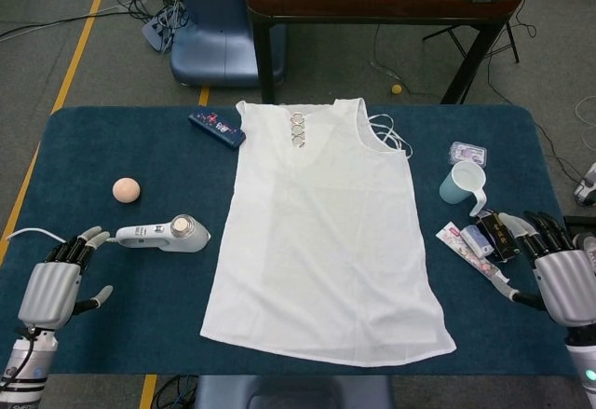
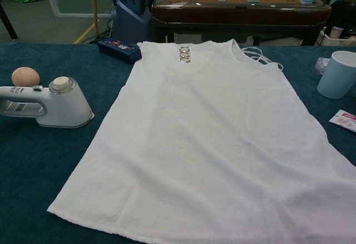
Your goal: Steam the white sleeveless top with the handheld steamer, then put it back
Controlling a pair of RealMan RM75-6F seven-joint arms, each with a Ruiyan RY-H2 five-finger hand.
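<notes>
On the table lie one white top [image 1: 324, 232], one steamer [image 1: 166, 234], one ball [image 1: 126, 189], one mug [image 1: 463, 185] and one blue box [image 1: 217, 128].

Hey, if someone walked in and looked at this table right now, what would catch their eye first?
The white sleeveless top spread flat across the middle of the dark blue table. Next, the white handheld steamer lying to its left, with the robot's open left hand close to its handle. The open right hand hangs at the opposite edge.
</notes>
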